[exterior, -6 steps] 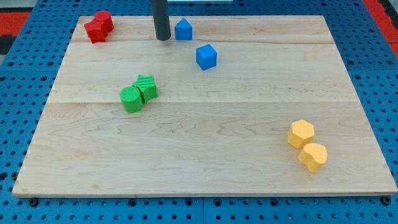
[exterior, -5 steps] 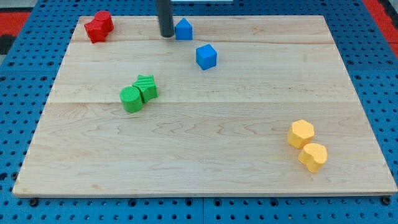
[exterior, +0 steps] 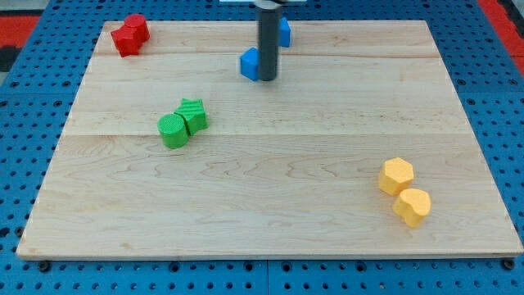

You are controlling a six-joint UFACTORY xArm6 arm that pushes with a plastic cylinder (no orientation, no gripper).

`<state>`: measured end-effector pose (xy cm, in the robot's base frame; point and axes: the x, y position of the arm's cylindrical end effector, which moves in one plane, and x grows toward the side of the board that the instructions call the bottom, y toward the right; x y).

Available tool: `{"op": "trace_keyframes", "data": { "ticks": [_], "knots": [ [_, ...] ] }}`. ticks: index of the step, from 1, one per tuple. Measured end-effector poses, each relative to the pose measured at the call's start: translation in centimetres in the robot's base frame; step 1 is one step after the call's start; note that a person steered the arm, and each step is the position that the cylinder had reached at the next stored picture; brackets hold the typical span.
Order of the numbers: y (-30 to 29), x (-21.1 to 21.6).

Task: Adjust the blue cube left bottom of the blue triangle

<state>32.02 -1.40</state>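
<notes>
My tip [exterior: 268,79], a bare rod with no hand to open or close, presses the blue cube [exterior: 249,63] from its right; short, level nudges should settle it lower-left of the blue triangle [exterior: 284,31].

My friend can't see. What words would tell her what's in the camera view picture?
A dark rod stands on a wooden board, my tip touching the right side of a blue cube; a blue triangle peeks out behind the rod. Red blocks sit top left, green blocks left of centre, yellow blocks bottom right.
</notes>
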Motion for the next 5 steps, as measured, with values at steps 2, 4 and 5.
{"op": "trace_keyframes", "data": {
  "ticks": [2, 4, 5],
  "knots": [
    [-5.0, 1.7],
    [0.0, -2.0],
    [1.3, -2.8]
  ]
}}
